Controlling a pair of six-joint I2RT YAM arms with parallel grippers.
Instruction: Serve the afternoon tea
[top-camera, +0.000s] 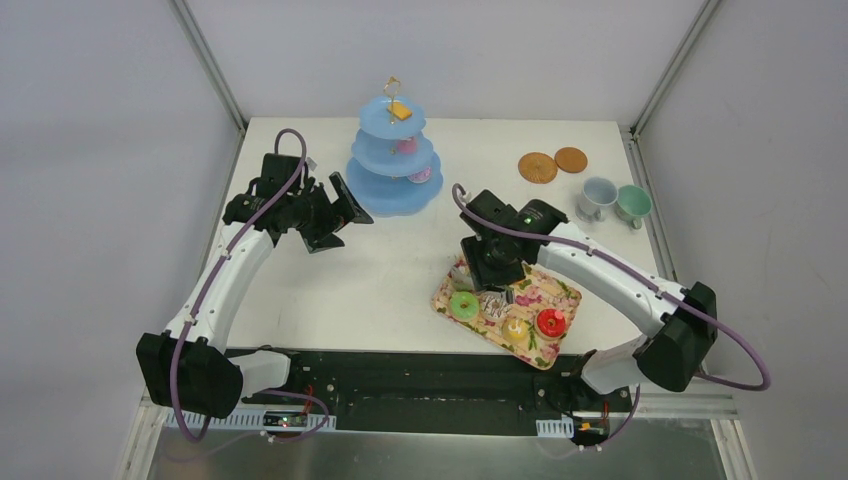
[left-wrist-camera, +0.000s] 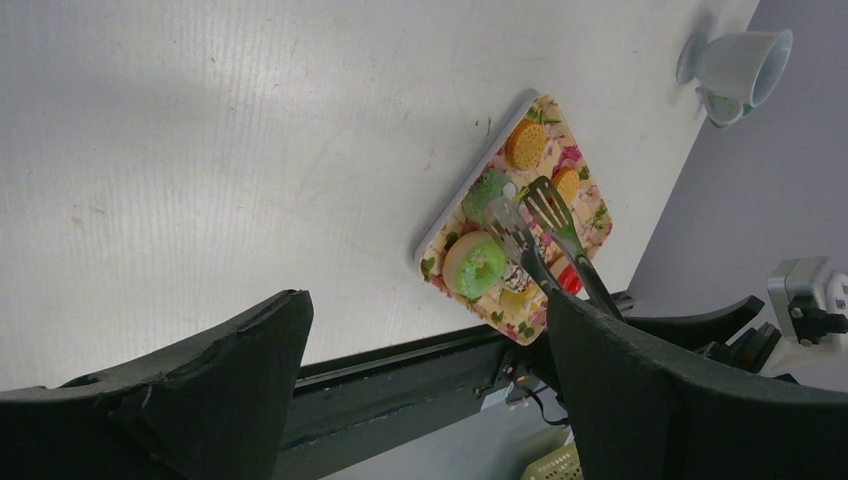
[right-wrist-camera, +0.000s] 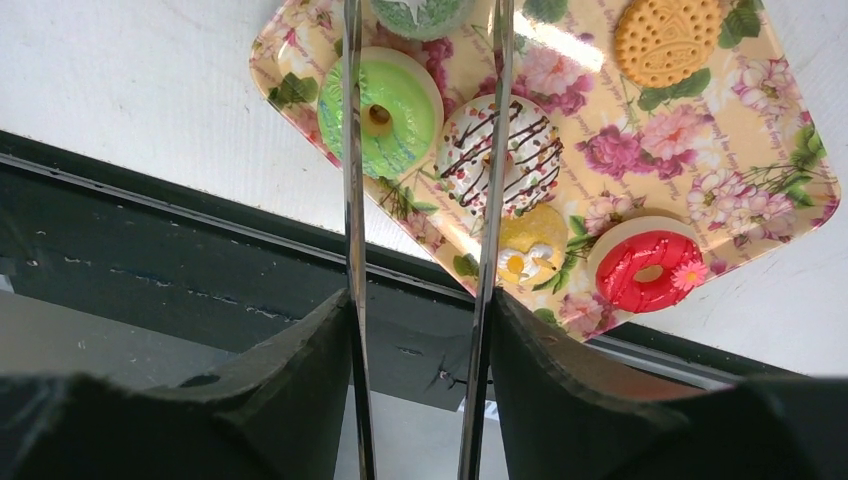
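Note:
The flowered tray (top-camera: 566, 296) near the front edge holds a green donut (top-camera: 463, 305), a red donut (top-camera: 551, 322) and a yellow cupcake (top-camera: 516, 327). In the right wrist view I see the green donut (right-wrist-camera: 395, 110), a white chocolate-striped donut (right-wrist-camera: 520, 150), a red donut (right-wrist-camera: 645, 270) and an orange biscuit (right-wrist-camera: 667, 40). My right gripper (top-camera: 495, 280) is closing on metal tongs (right-wrist-camera: 352, 200), whose arms hang over the green and white donuts. My left gripper (top-camera: 335, 222) is open and empty beside the blue three-tier stand (top-camera: 395, 195), which carries a biscuit (top-camera: 400, 111) and pink sweets (top-camera: 405, 146).
Two brown woven coasters (top-camera: 537, 167) lie at the back right. A white cup (top-camera: 598, 197) and a green cup (top-camera: 632, 204) stand beside them. The black base rail (top-camera: 420, 375) runs along the near edge, just below the tray.

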